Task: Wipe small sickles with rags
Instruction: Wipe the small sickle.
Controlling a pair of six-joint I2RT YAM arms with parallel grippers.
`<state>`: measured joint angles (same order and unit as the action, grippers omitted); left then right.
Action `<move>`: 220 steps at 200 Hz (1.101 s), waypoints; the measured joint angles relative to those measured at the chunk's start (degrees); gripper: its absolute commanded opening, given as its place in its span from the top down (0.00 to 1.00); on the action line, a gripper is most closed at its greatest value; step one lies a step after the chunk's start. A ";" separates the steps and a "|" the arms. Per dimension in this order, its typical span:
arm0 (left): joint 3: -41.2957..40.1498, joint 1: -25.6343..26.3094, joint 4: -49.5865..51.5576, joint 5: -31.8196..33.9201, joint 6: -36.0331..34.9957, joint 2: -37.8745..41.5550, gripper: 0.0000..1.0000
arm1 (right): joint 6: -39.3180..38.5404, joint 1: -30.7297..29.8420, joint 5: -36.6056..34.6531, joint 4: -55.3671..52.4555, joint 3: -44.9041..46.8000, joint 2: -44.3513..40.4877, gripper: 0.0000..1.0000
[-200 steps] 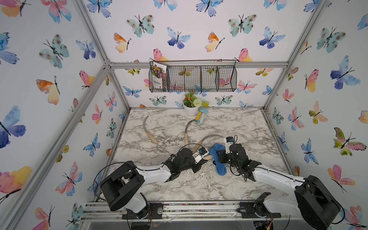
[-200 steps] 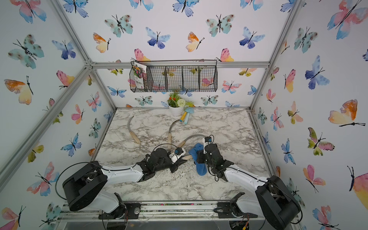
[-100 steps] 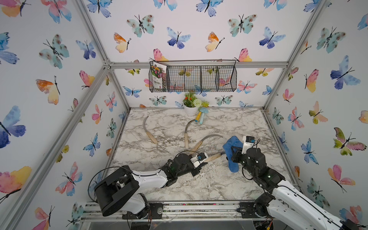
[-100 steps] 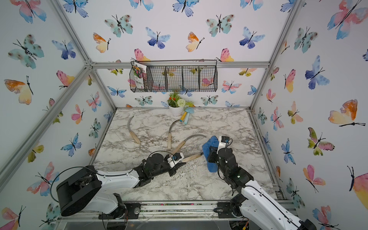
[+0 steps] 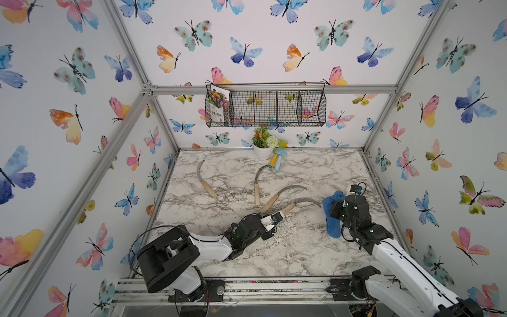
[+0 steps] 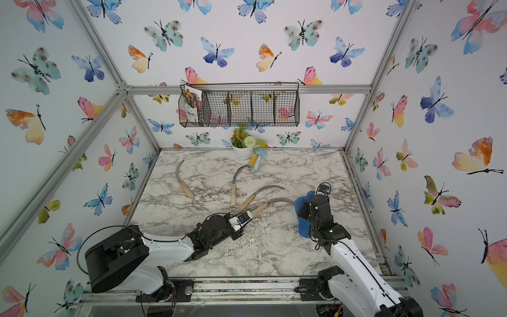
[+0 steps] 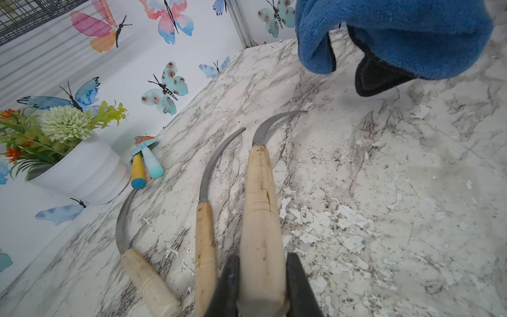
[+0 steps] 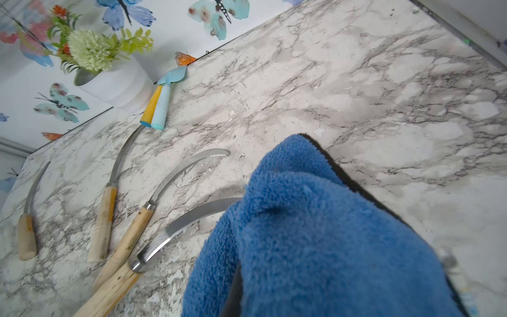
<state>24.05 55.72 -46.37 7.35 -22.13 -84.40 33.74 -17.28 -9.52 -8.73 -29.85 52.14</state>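
Several small sickles with grey blades and pale wooden handles lie on the marble table [image 5: 301, 255]. My left gripper [image 7: 263, 258] is shut on the handle of the nearest sickle [image 7: 260, 208], whose blade [image 5: 307, 201] points toward the right arm. In both top views that left gripper [image 5: 278, 216] [image 6: 247, 216] is low over the table. My right gripper [image 5: 338, 211] is shut on the blue rag [image 5: 332, 219] [image 8: 315, 233], which drapes over its jaws and hides them. The rag hangs just beyond the blade's tip [image 7: 301, 112].
Three more sickles lie behind: one at far left [image 5: 204, 181], two in the middle [image 5: 256, 189] [image 5: 277, 197]. A white flower pot [image 5: 262, 152] and yellow and light-blue garden hand tools [image 5: 277, 162] stand at the back wall. A wire basket [image 5: 266, 108] hangs above.
The right arm has swung to the right with the rag, off the held sickle's blade. The left gripper still holds the sickle and has shifted only slightly.
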 measured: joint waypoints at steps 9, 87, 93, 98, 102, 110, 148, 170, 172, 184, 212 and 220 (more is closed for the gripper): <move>-0.15 0.02 -0.37 0.57 -0.39 0.00 1.00 | -0.57 3.23 3.82 1.68 0.00 2.80 0.98; -0.07 3.50 -2.60 5.31 -5.38 -3.10 1.00 | -2.40 10.49 17.40 11.45 -1.03 22.71 0.98; 0.11 3.76 -2.54 5.51 -5.68 -3.17 1.00 | -2.40 10.62 17.59 11.98 -1.29 23.17 0.98; 0.24 3.87 -2.54 5.66 -5.92 -3.17 1.00 | -2.38 10.71 17.73 12.33 -1.55 23.61 0.98; 0.31 3.98 -2.60 5.70 -6.03 -3.17 1.00 | -2.38 10.82 17.75 12.63 -1.77 23.91 0.98; 0.44 4.07 -2.67 5.79 -6.23 -3.17 1.00 | -2.40 10.97 17.97 13.09 -2.36 24.70 0.98; 0.44 4.13 -2.62 5.97 -6.86 -3.19 1.00 | -2.43 11.80 18.53 14.32 -4.72 27.98 0.98; 0.48 4.13 -2.62 6.51 -7.04 -3.21 1.00 | -1.36 14.49 18.86 15.43 -3.98 26.25 0.98; 0.48 4.13 -2.60 6.58 -7.04 -3.21 1.00 | -1.20 14.91 18.86 15.65 -3.78 25.83 0.98; 0.48 4.13 -2.62 6.73 -7.04 -3.21 1.00 | -0.26 17.84 19.17 16.33 -2.89 23.45 0.98; 0.48 4.13 -2.62 7.10 -7.02 -3.21 1.00 | 1.18 26.18 21.38 18.49 -1.42 19.21 0.98; 0.48 4.13 -2.62 7.08 -7.04 -3.21 1.00 | 1.29 27.89 21.73 18.75 -1.31 18.82 0.98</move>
<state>24.53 59.86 -48.99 14.44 -29.17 -87.61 35.03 10.61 12.21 10.02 -31.16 70.96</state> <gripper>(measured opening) 0.193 0.086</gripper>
